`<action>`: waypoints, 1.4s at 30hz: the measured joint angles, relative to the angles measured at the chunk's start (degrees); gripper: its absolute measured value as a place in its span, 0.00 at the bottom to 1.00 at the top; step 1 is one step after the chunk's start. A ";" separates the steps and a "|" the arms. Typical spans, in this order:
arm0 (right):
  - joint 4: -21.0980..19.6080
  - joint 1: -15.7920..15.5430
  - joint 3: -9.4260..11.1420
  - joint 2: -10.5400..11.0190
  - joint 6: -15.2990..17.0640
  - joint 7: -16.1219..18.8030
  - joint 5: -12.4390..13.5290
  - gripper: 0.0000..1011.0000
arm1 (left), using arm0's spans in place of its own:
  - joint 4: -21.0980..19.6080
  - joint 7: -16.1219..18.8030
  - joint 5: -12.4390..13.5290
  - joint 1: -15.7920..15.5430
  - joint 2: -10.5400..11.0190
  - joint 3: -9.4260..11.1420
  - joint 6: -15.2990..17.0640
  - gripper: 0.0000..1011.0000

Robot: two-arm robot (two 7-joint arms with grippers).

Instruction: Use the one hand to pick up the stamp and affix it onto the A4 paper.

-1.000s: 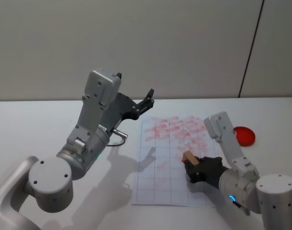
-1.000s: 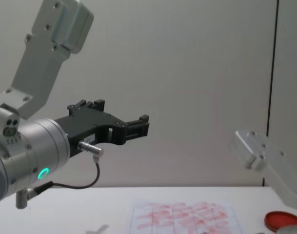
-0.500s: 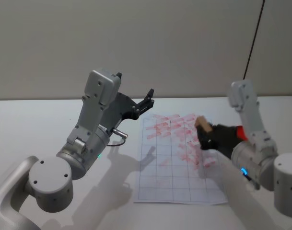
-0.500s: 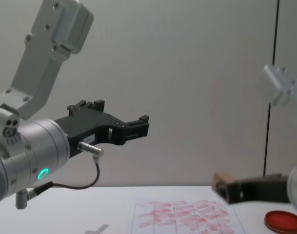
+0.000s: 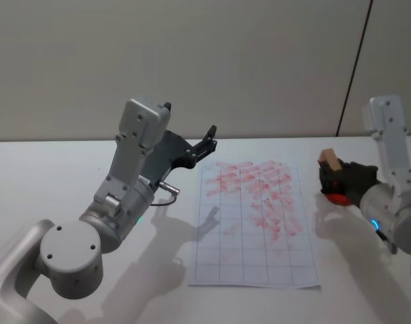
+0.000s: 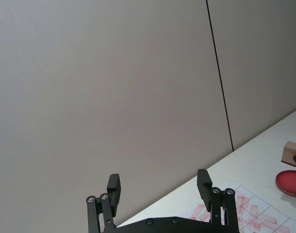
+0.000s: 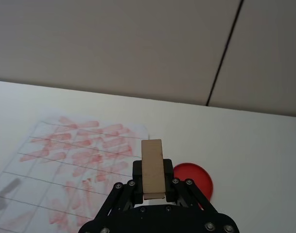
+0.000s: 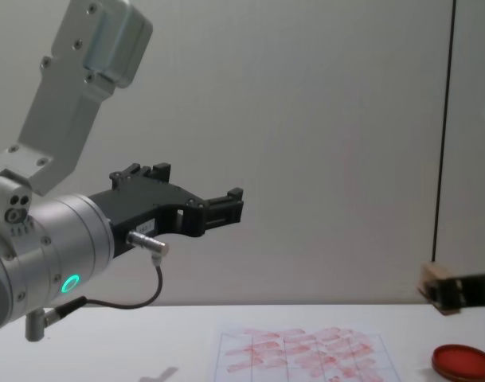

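White table (image 5: 70,175): we see right gripper (image 5: 335,174) clamping the stamp (image 5: 329,160) above the red ink pad (image 8: 463,361), just beside the A4 paper (image 5: 256,226). Left gripper (image 6: 159,188) raised, fingers spread.

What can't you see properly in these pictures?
- The stamp's inked face: head and right wrist views, turned away.
- Ink pad: head view, partly behind the right gripper.
- Right gripper's body: chest view, cut by the edge.
- A4 paper's near end: chest view, cut off.
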 joint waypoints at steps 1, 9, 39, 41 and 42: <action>0.32 0.08 0.18 0.06 0.04 -0.31 0.03 0.22 | 0.00 0.00 0.00 0.00 0.00 0.00 0.00 0.99; 4.81 1.36 1.61 0.37 -0.01 -2.01 0.08 0.22 | 0.00 0.00 0.00 0.00 0.00 0.00 0.00 0.99; 20.96 7.96 2.56 -1.46 -5.98 0.04 -1.28 0.49 | 0.00 0.00 0.00 0.00 0.00 0.00 0.00 0.99; 21.09 8.02 2.59 -1.48 -6.41 0.22 -1.32 0.57 | 0.00 0.00 0.00 0.00 0.00 0.00 0.00 0.99; 21.09 8.02 2.62 -1.48 -6.82 0.36 -1.35 0.60 | 0.00 0.00 0.00 0.00 0.00 0.00 0.00 0.99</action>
